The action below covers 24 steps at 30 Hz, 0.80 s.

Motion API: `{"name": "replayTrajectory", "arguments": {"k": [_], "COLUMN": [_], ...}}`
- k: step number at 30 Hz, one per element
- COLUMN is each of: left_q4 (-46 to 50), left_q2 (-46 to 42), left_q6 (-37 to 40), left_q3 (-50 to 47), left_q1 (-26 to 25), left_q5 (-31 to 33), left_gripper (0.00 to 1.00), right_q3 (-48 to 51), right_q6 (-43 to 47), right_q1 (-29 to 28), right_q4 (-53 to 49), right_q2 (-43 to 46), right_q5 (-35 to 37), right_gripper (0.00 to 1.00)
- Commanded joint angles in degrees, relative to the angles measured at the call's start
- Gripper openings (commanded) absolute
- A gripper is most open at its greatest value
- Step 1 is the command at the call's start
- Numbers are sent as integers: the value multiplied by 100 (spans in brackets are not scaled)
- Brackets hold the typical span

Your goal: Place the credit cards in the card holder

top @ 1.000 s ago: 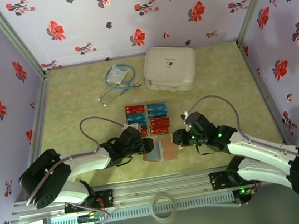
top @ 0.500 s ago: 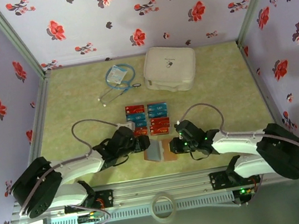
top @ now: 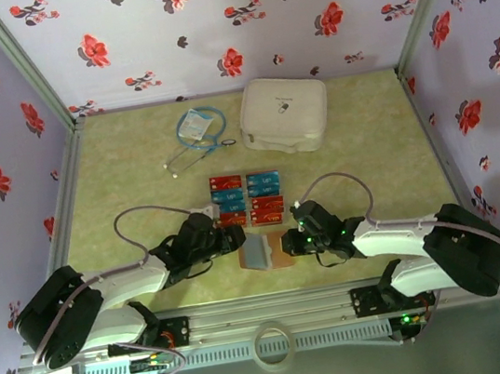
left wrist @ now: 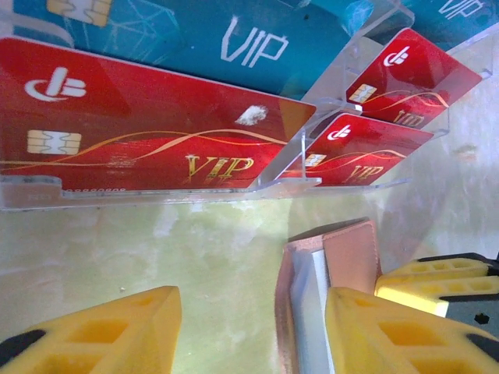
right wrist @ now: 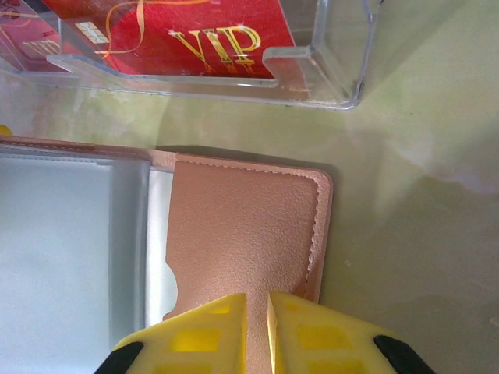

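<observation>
Jaws of the right gripper stood almost together over the brown flap of the card holder; whether they nipped its edge I could not tell. On the left gripper the jaws were apart, with bare desk and the holder's left edge between them and one finger over the holder.

Compared with a second before, the left gripper had drawn back a little from the holder's left side and its jaws had narrowed. The right arm had lowered and settled at the holder's right side. The holder itself lay open and had hardly moved. I judged that the right arm was steadying it while the left one turned toward the cards; no card was inside yet.

Flowered walls enclosed the pale green desk. Near its far edge lay a white zip case, with a stethoscope to its left. At the middle, the credit cards sat in a clear rack, red and blue. The holder lay just beside it, toward the near edge.
</observation>
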<state>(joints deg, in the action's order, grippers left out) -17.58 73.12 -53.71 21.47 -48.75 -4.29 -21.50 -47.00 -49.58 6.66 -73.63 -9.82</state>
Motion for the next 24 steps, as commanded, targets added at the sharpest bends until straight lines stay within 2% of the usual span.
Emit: {"name": "replayTrajectory", "arguments": {"k": [1,11,24], "left_q4": [-267,-360,-322], "left_q2": [-78,-165,-546], "left_q6": [-78,-139,-205], "left_q3": [-64,-191,-400], "left_q1": [59,76,131], "left_q5": [-106,-133,-133], "left_gripper": [50,36,36], "right_q3": [119,129,154], "right_q6": [-66,-55,-50], "right_q1": [-33,-33,-34], "right_q4": [20,55,125], "right_q2": [-96,-205,-338], "right_q5": [153,166,180], "right_gripper": [14,14,12]}}
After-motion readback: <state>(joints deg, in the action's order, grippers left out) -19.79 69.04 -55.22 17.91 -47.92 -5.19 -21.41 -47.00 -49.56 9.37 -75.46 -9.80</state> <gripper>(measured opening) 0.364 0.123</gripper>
